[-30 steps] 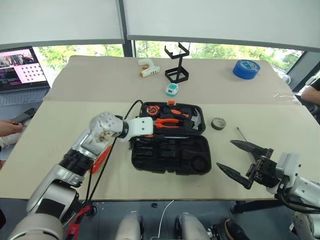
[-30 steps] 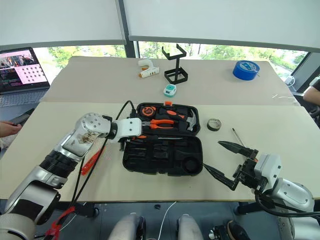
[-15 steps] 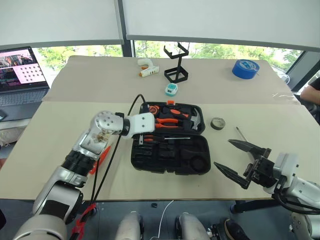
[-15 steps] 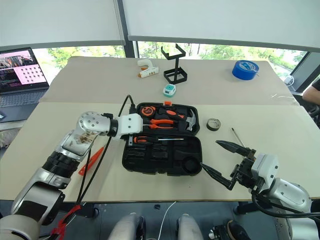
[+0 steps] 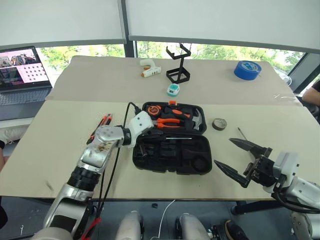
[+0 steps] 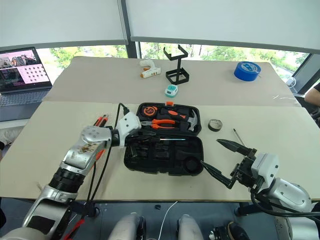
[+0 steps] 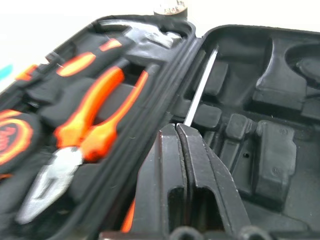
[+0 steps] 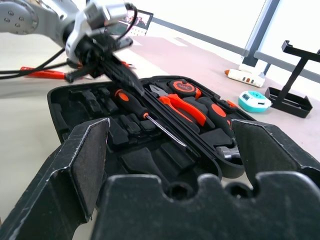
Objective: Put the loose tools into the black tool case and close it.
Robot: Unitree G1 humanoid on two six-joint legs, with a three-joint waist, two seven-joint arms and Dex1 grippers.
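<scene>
Screwdriver (image 8: 131,102) placement looks just finished — a second ago the left gripper (image 7: 181,131) was bringing it over the black tool case (image 5: 172,150); now it lies along the hinge of the front tray, and the fingers, pressed shut and empty, hover at its handle end. Left of the case, orange-handled tools (image 5: 101,123) wait on the table. The rear half holds pliers (image 5: 167,121), hammer (image 5: 196,120) and tape measure (image 5: 153,109). Rightward, the grey tape roll (image 5: 218,123) and a thin metal shaft (image 5: 242,134) lie loose beside the idle, wide-open right gripper (image 5: 238,158).
</scene>
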